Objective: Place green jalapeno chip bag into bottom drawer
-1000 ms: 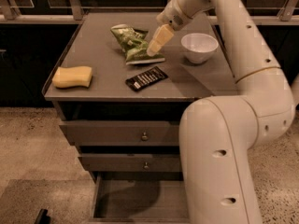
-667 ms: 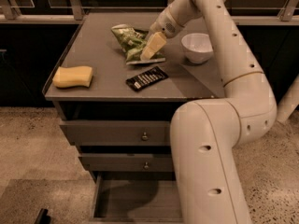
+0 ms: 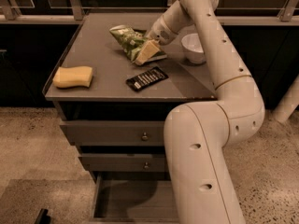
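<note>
Arching up from the near right and over the bench [image 3: 98,50], the pale arm [image 3: 219,73] brings its tool [image 3: 144,54] down at the far middle of the top; the tool's tan tip lies against the right end of the green jalapeno chip bag [image 3: 125,37], touching it; whether the tool is apart, together or clamped on the bag I cannot tell, since the tip shows as one wedge over the foil; the bag rests crumpled on the bench, with one end pointing to the far left and the other under the tool; a white bowl [image 3: 193,46] stands just right of the tool, partly behind the arm; a flat black wrapper [image 3: 146,78] with white print lies nearer than the bag, apart from it and turned at an angle; a yellow sponge [image 3: 73,76] sits at the near left of the bench, well apart from the bag; below the top, the top drawer [image 3: 112,133] and the middle drawer [image 3: 117,163] are closed, each with a small round knob; the bottom drawer [image 3: 121,204] is pulled out toward the near side, its flat floor in shadow and its right part hidden by the arm; speckled flooring [image 3: 42,143] spreads to the left of the cabinet.
</note>
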`<state>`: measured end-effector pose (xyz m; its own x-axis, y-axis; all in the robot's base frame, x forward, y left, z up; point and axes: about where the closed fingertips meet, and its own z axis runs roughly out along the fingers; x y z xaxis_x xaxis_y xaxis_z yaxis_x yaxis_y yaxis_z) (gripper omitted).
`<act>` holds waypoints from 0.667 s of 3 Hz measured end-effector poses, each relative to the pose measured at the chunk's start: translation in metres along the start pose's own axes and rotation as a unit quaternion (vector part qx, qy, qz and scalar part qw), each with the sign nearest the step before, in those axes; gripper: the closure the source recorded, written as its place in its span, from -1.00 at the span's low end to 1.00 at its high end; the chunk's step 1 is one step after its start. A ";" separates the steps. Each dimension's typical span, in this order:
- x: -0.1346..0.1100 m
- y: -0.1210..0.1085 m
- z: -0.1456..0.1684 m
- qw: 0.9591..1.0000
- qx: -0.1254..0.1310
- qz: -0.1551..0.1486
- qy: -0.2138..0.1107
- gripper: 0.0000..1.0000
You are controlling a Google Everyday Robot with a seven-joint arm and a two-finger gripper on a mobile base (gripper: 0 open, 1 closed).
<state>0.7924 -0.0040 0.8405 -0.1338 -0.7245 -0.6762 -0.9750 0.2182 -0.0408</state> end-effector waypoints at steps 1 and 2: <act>0.000 0.000 0.000 1.000 0.000 0.000 0.000 0.28; 0.000 0.000 0.000 1.000 0.000 0.000 0.000 0.75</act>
<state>0.7924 -0.0040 0.8405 -0.1338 -0.7244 -0.6762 -0.9750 0.2182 -0.0408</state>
